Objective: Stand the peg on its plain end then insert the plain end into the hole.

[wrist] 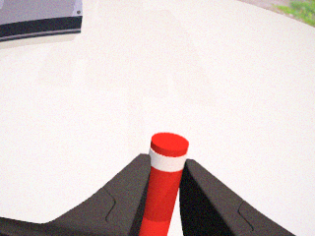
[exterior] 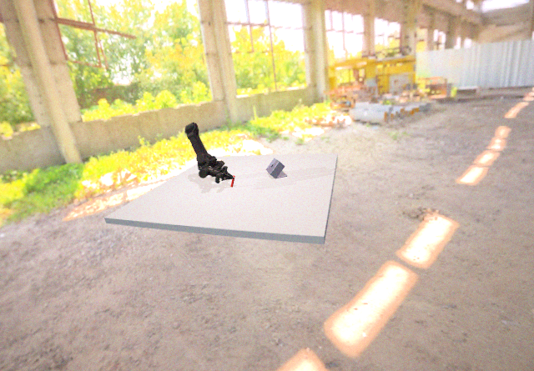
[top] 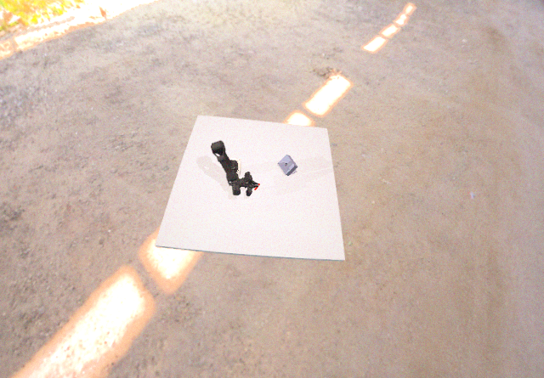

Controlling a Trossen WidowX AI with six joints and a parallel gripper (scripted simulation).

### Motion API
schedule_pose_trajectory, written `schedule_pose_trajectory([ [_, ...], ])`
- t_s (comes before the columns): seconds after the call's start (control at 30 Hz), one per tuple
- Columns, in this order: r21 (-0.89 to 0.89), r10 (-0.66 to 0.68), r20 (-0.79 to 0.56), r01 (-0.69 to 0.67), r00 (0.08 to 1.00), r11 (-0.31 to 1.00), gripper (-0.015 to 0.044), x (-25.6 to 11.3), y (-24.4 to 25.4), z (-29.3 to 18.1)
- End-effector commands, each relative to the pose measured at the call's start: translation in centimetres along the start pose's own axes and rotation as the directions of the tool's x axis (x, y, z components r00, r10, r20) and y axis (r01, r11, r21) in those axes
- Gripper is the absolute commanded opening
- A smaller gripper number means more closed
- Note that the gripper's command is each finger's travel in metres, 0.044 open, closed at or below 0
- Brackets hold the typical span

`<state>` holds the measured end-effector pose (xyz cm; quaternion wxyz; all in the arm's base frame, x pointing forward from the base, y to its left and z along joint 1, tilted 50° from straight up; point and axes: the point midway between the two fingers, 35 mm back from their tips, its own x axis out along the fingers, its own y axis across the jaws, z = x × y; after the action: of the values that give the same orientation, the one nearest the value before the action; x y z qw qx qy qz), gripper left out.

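The red peg (top: 256, 187) (exterior: 232, 182) (wrist: 161, 194) is held between the two dark fingers of my gripper (exterior: 233, 177) (wrist: 164, 166), which is shut on it near the white band. The banded end is up and the plain end points down. In the exterior view the peg looks almost upright, with a slight lean. Whether its lower end touches the table (top: 272, 228) (exterior: 259, 212) I cannot tell. The grey sloped panel (top: 289, 170) (exterior: 277, 167) (wrist: 34, 11) stands apart from the peg, to its right in the top and exterior views. Its dark hole (top: 286, 163) shows in the top view.
The black arm (top: 224, 161) (exterior: 197, 145) rises to the left of the peg in the top and exterior views. The table's front edge (exterior: 215, 232) shows in the exterior view. The panel's dark lower edge (wrist: 44, 27) is at the wrist view's upper left.
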<state>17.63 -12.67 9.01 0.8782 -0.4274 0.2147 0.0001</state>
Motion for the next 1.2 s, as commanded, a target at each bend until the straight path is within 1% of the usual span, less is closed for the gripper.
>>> schedule_pose_trajectory([
  [0.0,-0.001,0.002,0.038,-0.002,0.999,1.0,0.0049,-0.2,0.0,-0.1],
  [0.6,-0.002,0.004,0.193,-0.004,0.981,1.0,0.0049,-1.2,0.2,-0.8],
  [0.73,-0.001,0.003,0.167,-0.003,0.986,1.0,0.0049,-1.3,0.1,-0.7],
  [1.17,0.005,0.003,0.163,-0.004,0.987,1.0,0.0049,-1.2,0.1,-1.1],
])
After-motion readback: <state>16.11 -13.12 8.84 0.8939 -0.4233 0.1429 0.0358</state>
